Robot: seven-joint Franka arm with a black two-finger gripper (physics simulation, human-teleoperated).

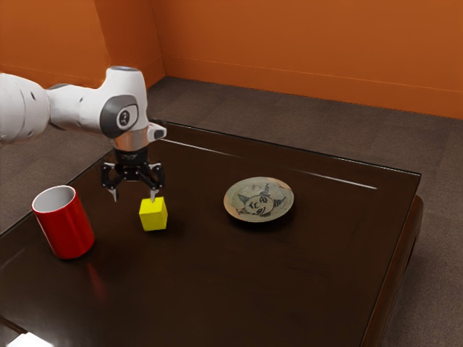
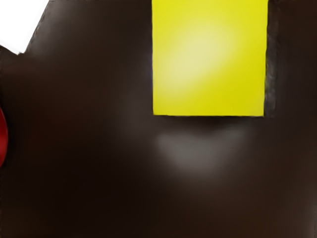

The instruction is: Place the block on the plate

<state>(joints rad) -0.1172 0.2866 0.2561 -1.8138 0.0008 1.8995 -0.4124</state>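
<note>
Looking over from the exterior view's left, I saw the white arm point(image 1: 79, 108) reach in above a dark, glossy table point(image 1: 289, 289). First along that side stood a red cup point(image 1: 66, 228), upright, its mouth empty as far as I could see into it, and no part of the job.

Next came the black gripper point(image 1: 134, 195), pointing down with its two fingers point(image 1: 154, 191) well apart and nothing clamped between them. Just beyond, toward the exterior view's right, the yellow block point(image 1: 153, 215) sat on the bare tabletop. One fingertip overlapped its upper edge from where I stood, though whether they touched was more than I could fairly say. The wrist view had the block close by the hand but off to one side rather than centred below it, so I judged that a small shift was needed before the grasp.

Farther right lay the patterned plate point(image 1: 259, 201), with nothing on it and a stretch of table between it and the block.

As for progress, only the approach seemed well along. The grasp, the lift, the carry across and the setting down were all left to do, and the cup looked out of the way of that route.
</note>
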